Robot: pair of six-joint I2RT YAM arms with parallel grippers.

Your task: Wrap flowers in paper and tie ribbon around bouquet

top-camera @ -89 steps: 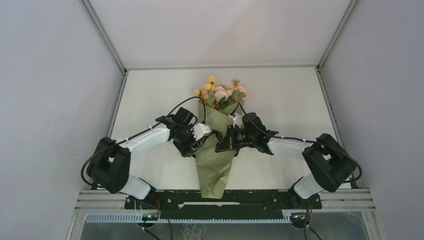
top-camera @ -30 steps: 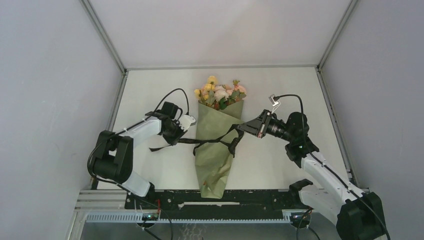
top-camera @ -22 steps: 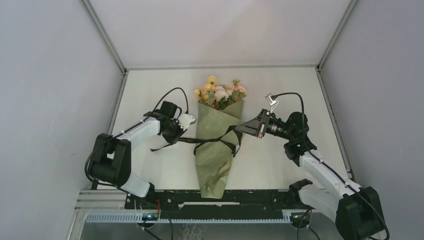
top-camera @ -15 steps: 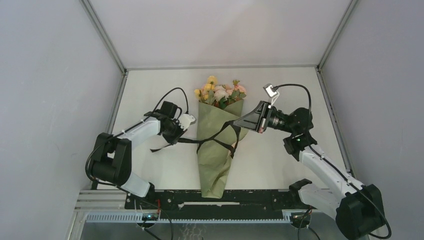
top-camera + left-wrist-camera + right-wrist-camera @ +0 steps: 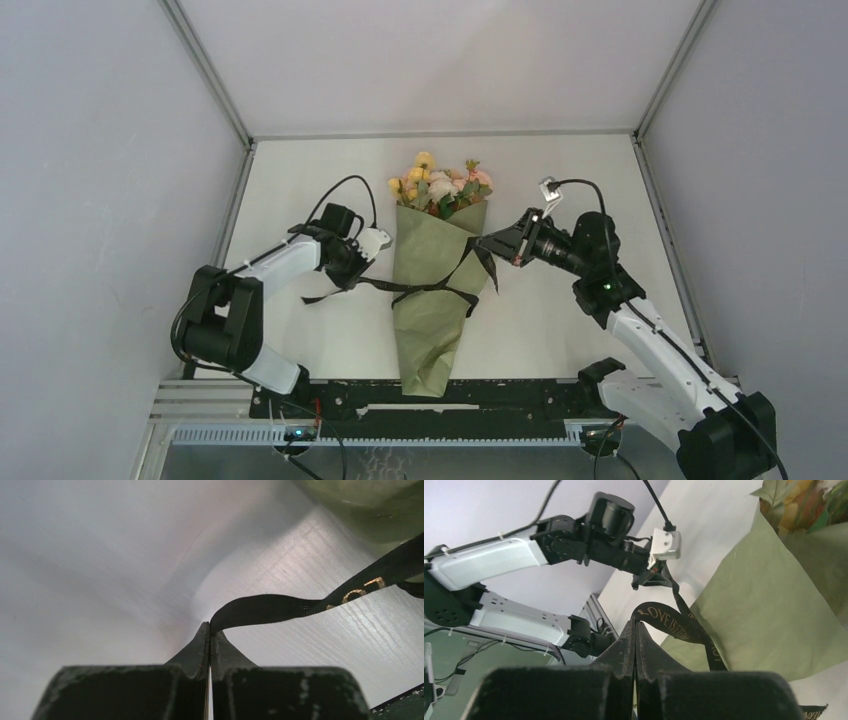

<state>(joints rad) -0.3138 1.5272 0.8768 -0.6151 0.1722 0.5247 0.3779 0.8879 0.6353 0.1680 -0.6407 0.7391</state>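
Note:
The bouquet [image 5: 432, 300] lies on the table, an olive-green paper [image 5: 754, 600] cone with yellow, pink and cream flowers [image 5: 438, 186] at its far wide end. A black ribbon [image 5: 420, 290] with gold lettering crosses the cone's middle. My left gripper [image 5: 352, 274] is shut on the ribbon's left end [image 5: 270, 607], just left of the cone. My right gripper [image 5: 492, 243] is shut on the ribbon's other end [image 5: 664, 620], raised at the cone's upper right edge. A short tail [image 5: 322, 297] of the band trails left on the table.
Grey walls close in the white table [image 5: 560, 190] on the left, right and back. A black and metal rail [image 5: 450, 400] runs along the near edge under the cone's tip.
Both arms have pulled apart from the cone's middle, drawing the ribbon out sideways. Over the last second the right gripper rose and swung, then came back down toward the cone's upper right edge.

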